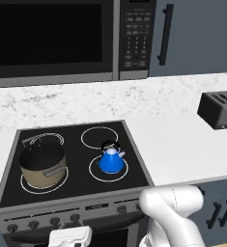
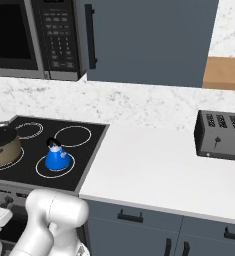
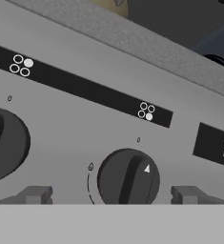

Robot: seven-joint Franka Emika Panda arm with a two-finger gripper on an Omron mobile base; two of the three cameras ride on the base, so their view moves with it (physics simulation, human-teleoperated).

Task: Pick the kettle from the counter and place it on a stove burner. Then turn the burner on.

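Note:
The blue kettle point(image 1: 111, 159) point(image 2: 56, 157) stands upright on the front right stove burner point(image 1: 98, 176) point(image 2: 43, 170), whose disc is black. White counter point(image 1: 182, 144) point(image 2: 149, 170) lies to the right of the cooktop. My gripper point(image 3: 111, 195) is low in front of the stove's control panel, open. In the hand view its two fingertips point(image 3: 37, 194) sit either side of a dark round knob point(image 3: 128, 177) without touching it. The knob's white pointer mark sits at the upper right. My white hand point(image 1: 69, 236) shows below the knob row in the left base view.
A tan pot point(image 1: 42, 166) point(image 2: 1, 147) sits on the front left burner. Another knob point(image 3: 4, 143) is left of the gripper, a digital display point(image 3: 213, 145) to its right. A black toaster point(image 1: 221, 110) point(image 2: 221, 135) stands on the counter. The microwave point(image 1: 52, 38) hangs above.

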